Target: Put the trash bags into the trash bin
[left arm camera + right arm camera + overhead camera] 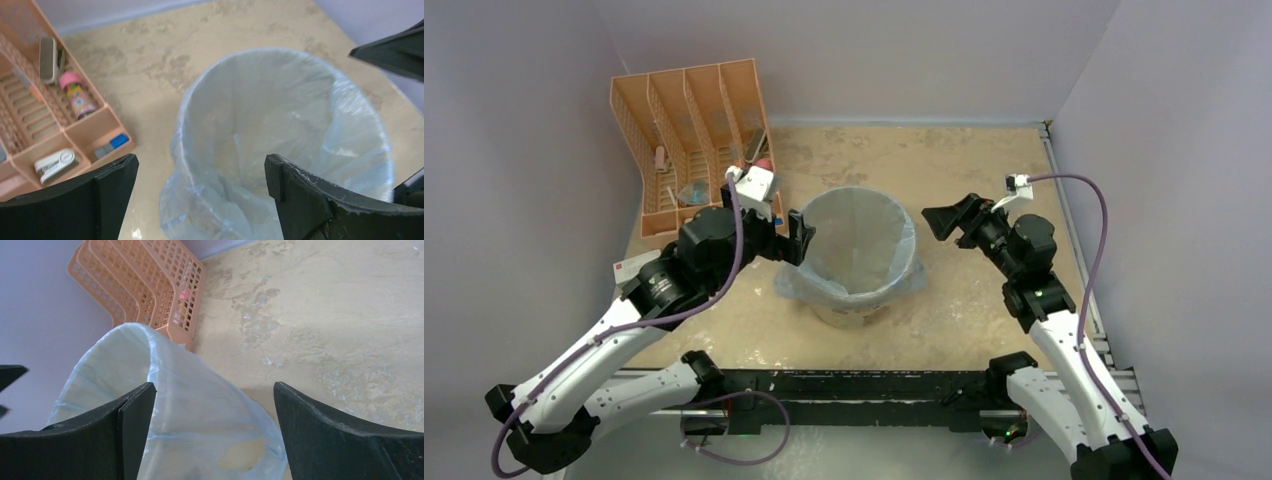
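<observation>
1. The trash bin is standing upright near the middle of a beige, mottled tabletop; the surface is showing pale blotches and scuffs behind and to the right of the bin.
2. The light-blue trash bag is sitting inside the bin as a liner; its edge is folding over the rim and draping crinkled down the outer wall.
3. The left gripper is hovering just beside the bin's left rim; its jaws are standing wide apart and clamping nothing.
4. The right gripper is hanging near the bin's right rim, apart from it; its jaws are gaping too, holding nothing.
5. An orange slotted organizer rack is standing behind and left of the bin, holding small items.
6. Plain pale lavender-grey walls are enclosing the table behind the bin and on both sides; a metal rail is running along the edge to the bin's right.
</observation>
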